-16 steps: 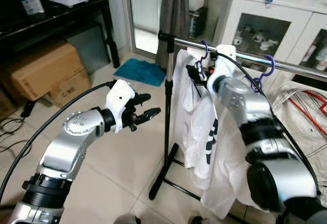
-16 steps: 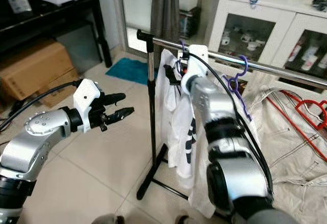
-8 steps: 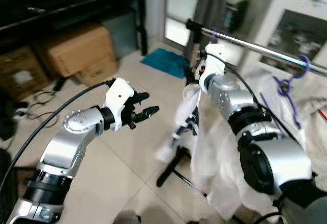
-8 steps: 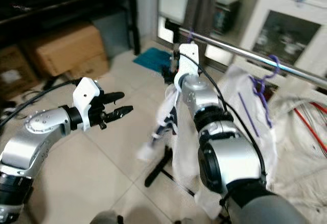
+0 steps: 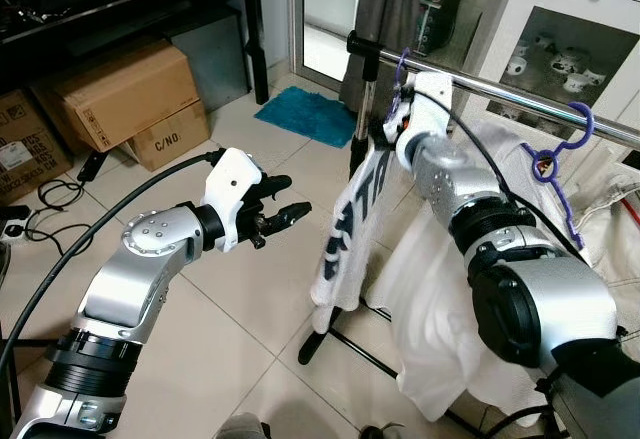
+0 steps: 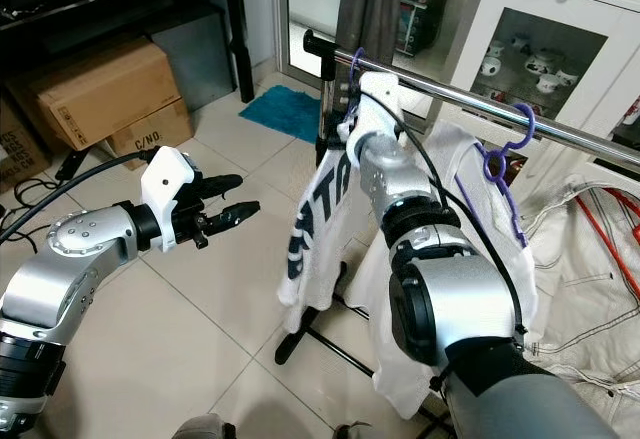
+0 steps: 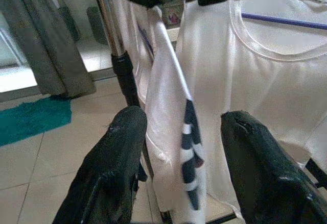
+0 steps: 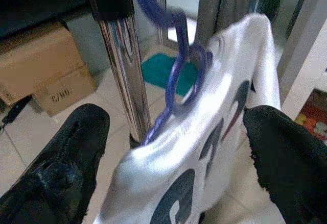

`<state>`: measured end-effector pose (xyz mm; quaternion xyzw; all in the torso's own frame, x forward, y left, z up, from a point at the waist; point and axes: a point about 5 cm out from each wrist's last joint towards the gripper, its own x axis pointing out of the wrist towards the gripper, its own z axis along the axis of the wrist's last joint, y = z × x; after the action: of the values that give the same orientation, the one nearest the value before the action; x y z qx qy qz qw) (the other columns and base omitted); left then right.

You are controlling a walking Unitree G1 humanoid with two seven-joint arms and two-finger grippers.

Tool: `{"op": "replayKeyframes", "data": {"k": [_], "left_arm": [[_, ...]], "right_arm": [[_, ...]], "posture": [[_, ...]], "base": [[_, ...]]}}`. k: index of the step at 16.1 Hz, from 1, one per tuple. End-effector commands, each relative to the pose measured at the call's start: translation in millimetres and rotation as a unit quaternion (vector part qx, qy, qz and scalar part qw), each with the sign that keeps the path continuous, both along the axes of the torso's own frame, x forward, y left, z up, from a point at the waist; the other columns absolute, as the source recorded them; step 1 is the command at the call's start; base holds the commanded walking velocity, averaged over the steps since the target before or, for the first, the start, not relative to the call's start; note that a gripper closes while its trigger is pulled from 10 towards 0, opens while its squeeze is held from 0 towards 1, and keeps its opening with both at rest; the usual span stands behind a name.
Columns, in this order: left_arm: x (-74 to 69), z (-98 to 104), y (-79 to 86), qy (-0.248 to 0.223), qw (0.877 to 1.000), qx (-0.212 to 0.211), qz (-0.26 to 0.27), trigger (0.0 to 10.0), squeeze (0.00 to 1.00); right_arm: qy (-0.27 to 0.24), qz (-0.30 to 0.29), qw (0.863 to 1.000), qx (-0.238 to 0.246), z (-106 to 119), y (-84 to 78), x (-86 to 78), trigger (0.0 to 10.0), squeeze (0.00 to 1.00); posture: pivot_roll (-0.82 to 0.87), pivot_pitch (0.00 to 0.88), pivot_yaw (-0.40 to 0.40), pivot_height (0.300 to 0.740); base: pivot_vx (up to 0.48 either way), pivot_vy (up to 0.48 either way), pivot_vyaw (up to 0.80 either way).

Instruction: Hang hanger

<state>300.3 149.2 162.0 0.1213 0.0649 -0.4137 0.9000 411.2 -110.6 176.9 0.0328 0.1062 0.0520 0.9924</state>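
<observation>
The left arm is bent at the elbow and held forward at mid height, its left gripper (image 5: 278, 217) level with jaws parted. The right arm reaches up and ahead, its right gripper (image 8: 179, 147) with jaws spread wide

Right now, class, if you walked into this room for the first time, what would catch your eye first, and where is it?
First, the right gripper up at the chrome clothes rail, its fingers open around a purple hanger carrying a white printed T-shirt beside the rack's upright pole. Next, the left gripper, held out open in mid-air over the tiled floor, pointing toward the shirt. Cardboard boxes sit under the dark table on the left.
</observation>
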Motion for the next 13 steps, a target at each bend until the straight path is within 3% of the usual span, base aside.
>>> {"op": "replayKeyframes", "data": {"k": [1, 3, 4, 7, 8, 11, 13], "left_arm": [[3.8, 4.0, 1.1, -0.01, 1.0, 0.005, 0.009, 10.0, 0.0], [6.1, 2.0, 3.0, -0.019, 0.999, 0.009, 0.041, 10.0, 0.0], [5.5, 1.1, 3.9, -0.025, 0.998, 0.005, 0.063, 10.0, 0.0], [-1.6, 0.8, 3.1, -0.037, 0.994, -0.032, 0.094, 10.0, 0.0], [-7.4, -2.8, 0.8, -0.035, 0.992, -0.049, 0.115, 10.0, 0.0], [-8.4, -6.6, 1.7, -0.034, 0.986, -0.061, 0.152, 10.0, 0.0], [-6.2, -7.6, 4.5, -0.038, 0.981, -0.059, 0.179, 10.0, 0.0]], "right_arm": [[-0.011, -0.009, 1.0, 0.007, 6.5, -1.6, 2.0, 10.0, 0.0], [-0.029, 0.0, 0.999, 0.019, 6.3, -1.7, 0.6, 10.0, 0.0], [-0.032, 0.035, 0.999, 0.024, 0.9, -1.8, -3.5, 10.0, 0.0], [-0.035, 0.098, 0.994, 0.034, -14.2, -11.3, -25.8, 10.0, 0.0], [-0.057, 0.114, 0.99, 0.064, -16.6, -22.8, -58.7, 10.0, 0.0], [-0.089, 0.104, 0.986, 0.097, -18.7, -32.7, -120.5, 10.0, 0.0], [-0.088, 0.07, 0.989, 0.1, -28.5, -35.6, -137.6, 10.0, 0.0]], "posture": [[0.15, 0.0, -0.039, 0.74], [0.14, 0.0, -0.044, 0.74], [0.13, 0.0, -0.045, 0.74], [0.11, 0.0, -0.033, 0.74], [0.09, 0.0, -0.016, 0.74], [0.08, 0.0, -0.004, 0.74], [0.08, 0.0, -0.015, 0.74]], "base": [[0.0, 0.0, 0.0], [0.0, 0.0, 0.0], [0.0, 0.0, 0.0], [0.0, 0.0, 0.0], [0.0, 0.0, 0.0], [0.0, 0.276, 0.0], [0.0, 0.476, -0.2]]}}
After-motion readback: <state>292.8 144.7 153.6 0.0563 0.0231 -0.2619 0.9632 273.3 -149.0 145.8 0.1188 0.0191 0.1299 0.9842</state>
